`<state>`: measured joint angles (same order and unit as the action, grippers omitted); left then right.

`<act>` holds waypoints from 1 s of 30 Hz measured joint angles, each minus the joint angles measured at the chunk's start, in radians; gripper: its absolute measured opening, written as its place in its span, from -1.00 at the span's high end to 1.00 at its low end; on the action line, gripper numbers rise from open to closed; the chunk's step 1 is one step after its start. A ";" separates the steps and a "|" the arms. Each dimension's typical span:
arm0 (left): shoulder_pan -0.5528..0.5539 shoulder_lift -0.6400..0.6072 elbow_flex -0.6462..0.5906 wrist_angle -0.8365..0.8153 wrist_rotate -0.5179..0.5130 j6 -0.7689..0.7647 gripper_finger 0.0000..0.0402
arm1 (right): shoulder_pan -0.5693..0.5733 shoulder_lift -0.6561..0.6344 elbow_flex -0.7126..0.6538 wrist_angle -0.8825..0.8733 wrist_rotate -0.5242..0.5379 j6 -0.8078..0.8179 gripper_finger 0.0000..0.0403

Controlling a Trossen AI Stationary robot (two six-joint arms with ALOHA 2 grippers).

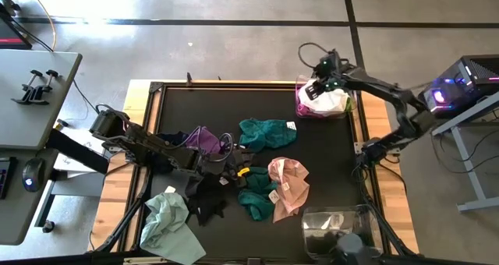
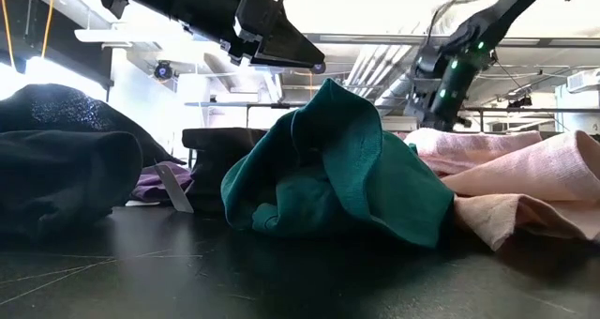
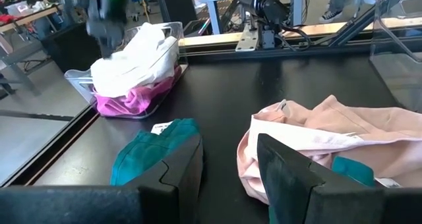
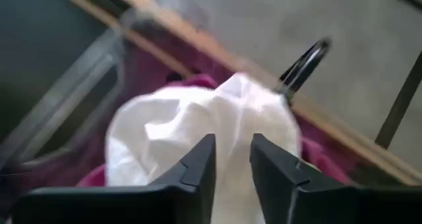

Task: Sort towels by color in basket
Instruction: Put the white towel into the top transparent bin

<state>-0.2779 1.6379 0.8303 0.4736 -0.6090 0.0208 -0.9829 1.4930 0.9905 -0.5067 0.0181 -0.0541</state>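
Observation:
A clear basket stands at the table's far right corner; in it a white towel lies on a magenta one. My right gripper hangs just above the white towel, fingers pointing steeply down with a narrow gap. Loose on the black mat lie a teal towel, a purple, a pink, a second teal, a black and a pale mint one. My left gripper is open above the middle of the mat, with nothing between its fingers. My right gripper stands over the top of the white towel in the basket, coming from above. Whether its fingertips touch the cloth, I cannot tell; the towel lies heaped on the magenta one, not lifted.
A second clear basket, empty, stands at the near right corner. The table's wooden rim frames the mat. A side table with clamps stands off to the left. Bare mat shows between the two baskets.

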 joint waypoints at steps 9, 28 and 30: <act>0.000 0.000 0.000 -0.003 0.000 0.006 0.34 | -0.006 0.140 0.005 -0.015 -0.012 -0.054 0.93; 0.004 0.000 0.000 -0.002 0.000 0.008 0.34 | 0.017 -0.240 0.005 -0.357 0.005 0.069 0.55; 0.006 0.000 0.000 0.002 0.000 0.008 0.34 | 0.018 -0.234 -0.007 -0.373 0.003 0.077 0.60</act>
<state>-0.2720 1.6379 0.8303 0.4753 -0.6090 0.0292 -0.9650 1.2593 0.9838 -0.8800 0.0216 0.0229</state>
